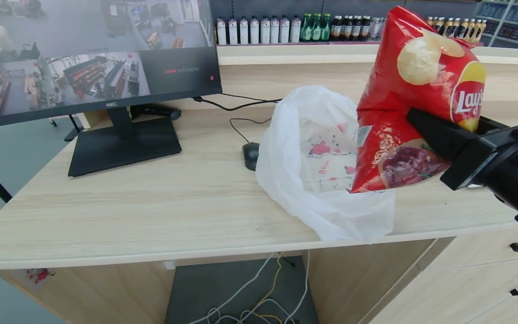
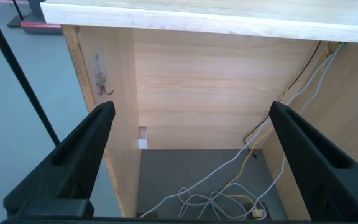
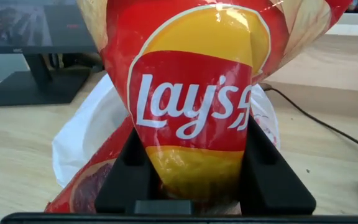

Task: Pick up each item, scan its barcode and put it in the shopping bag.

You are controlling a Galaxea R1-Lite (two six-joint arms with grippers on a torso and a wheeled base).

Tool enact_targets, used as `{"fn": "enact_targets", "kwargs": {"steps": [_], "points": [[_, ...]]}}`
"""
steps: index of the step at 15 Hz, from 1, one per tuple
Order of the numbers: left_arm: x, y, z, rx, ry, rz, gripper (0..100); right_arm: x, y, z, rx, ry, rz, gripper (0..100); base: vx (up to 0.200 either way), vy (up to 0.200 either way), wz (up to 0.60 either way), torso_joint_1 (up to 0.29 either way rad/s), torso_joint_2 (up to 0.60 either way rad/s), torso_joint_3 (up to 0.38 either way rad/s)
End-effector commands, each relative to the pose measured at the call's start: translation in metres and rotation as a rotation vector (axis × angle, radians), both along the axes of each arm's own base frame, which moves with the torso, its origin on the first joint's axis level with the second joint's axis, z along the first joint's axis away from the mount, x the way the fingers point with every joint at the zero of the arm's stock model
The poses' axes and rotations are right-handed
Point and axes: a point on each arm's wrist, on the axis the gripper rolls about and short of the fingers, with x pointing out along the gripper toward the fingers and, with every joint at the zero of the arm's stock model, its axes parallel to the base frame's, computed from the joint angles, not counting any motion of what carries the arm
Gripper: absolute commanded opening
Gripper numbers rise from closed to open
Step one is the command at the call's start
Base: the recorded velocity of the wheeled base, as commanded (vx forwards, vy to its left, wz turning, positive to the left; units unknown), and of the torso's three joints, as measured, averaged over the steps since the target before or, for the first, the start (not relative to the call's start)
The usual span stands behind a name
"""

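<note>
Left hand [image 2: 191, 115]: spread wide and empty, held low below the edge of the counter [image 1: 151, 202], with the floor cables [image 2: 216, 193] beyond its fingers.
Monitor [image 1: 83, 54]: well away from the right hand, on its far left; not part of this step.
Mouse [image 1: 251, 155]: just beyond the far side of the shopping bag, as seen from the right hand; steer clear of its cord.
Shopping bag [image 1: 304, 153]: slumped on the counter directly beside and below the right hand. How wide the mouth stands open cannot be told.
Chip bag [image 1: 416, 90]: upright in the air, lower corner overlapping the shopping bag's near side.
Right hand [image 3: 194, 158]: pinching the chip bag across its lower middle.
Step, as judged: loading.
Procedure: carry the lower corner over the mouth, lower until the film takes the weight, then release.
Risk: soft plastic may fold shut under the chip bag; the packet may crush if squeezed harder.
</note>
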Motion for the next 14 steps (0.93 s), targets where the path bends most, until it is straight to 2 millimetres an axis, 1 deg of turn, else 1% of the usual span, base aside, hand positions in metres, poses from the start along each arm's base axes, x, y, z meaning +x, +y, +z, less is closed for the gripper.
{"fn": "enact_targets", "kwargs": {"steps": [1,2,5,7,9,10,12,14], "points": [[0.000,0.000,0.000,0.000,0.000,0.000,100,0.005,0.005,0.001,0.007,0.004,0.023,0,0.000,0.000,0.00,0.000,0.00,0.000],[0.000,0.000,0.000,0.000,0.000,0.000,100,0.010,0.009,0.005,0.034,0.007,0.034,0,0.000,0.000,0.00,0.000,0.00,0.000],[0.000,0.000,0.000,0.000,0.000,0.002,100,0.036,0.027,0.022,0.165,0.014,0.059,0,0.000,0.000,0.00,0.000,0.00,0.000],[0.000,0.000,0.000,0.000,0.000,0.000,100,0.051,0.038,0.030,0.223,0.014,0.072,0,0.000,0.000,0.00,0.000,0.00,0.000],[0.000,0.000,0.000,0.000,0.000,0.000,100,0.062,0.045,0.029,0.255,0.030,0.078,0,0.000,0.000,0.00,0.000,0.00,0.000],[0.000,0.000,0.000,0.000,0.000,0.000,100,0.075,0.050,0.027,0.294,0.052,0.074,0,0.000,0.000,0.00,0.000,0.00,0.000],[0.000,0.000,0.000,0.000,0.000,0.002,100,0.095,0.056,0.023,0.362,0.080,0.032,0,0.000,0.000,0.00,0.000,0.00,0.000],[0.000,0.000,0.000,0.000,0.000,0.000,100,0.108,0.049,0.014,0.370,0.135,-0.012,0,0.000,0.000,0.00,0.000,0.00,0.000]]}}
